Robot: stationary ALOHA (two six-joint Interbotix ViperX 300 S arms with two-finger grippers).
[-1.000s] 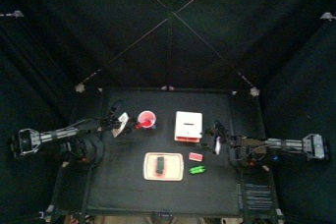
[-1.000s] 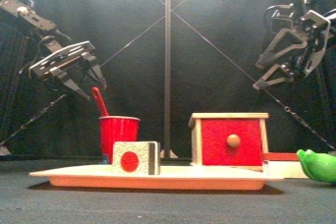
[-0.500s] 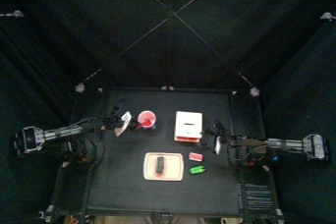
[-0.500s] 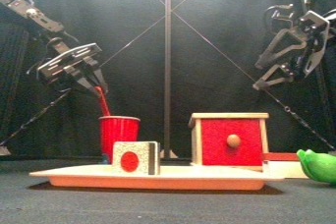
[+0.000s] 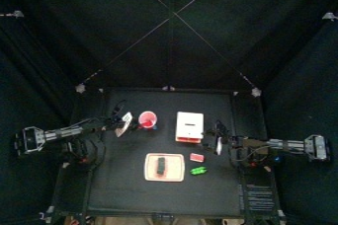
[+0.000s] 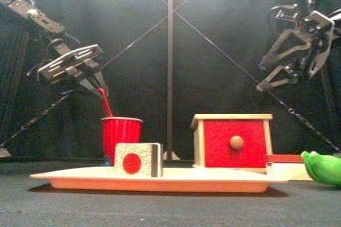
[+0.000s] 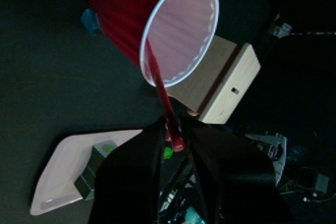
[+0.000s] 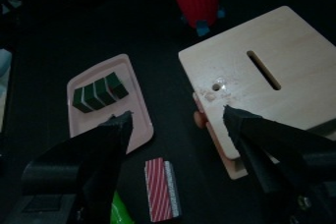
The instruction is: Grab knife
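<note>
The left gripper (image 6: 86, 75) hangs right at the top end of the knife (image 6: 100, 102). It's not actually clamped on yet, just straddling the handle.

Big to small: on the black table (image 5: 119, 182) there's a cream tray (image 6: 80, 178), a wooden box (image 6: 233, 141) with a red front, and a red cup (image 6: 122, 136). The knife stands slanted in the cup, red handle poking out the top.

So this looks like the grasp step itself. The next move probably calls for a firm pinch, then a pull up along the handle's slant so the cup doesn't tip.

The right gripper (image 8: 171, 120) rests spread open, up high on its own side.
</note>
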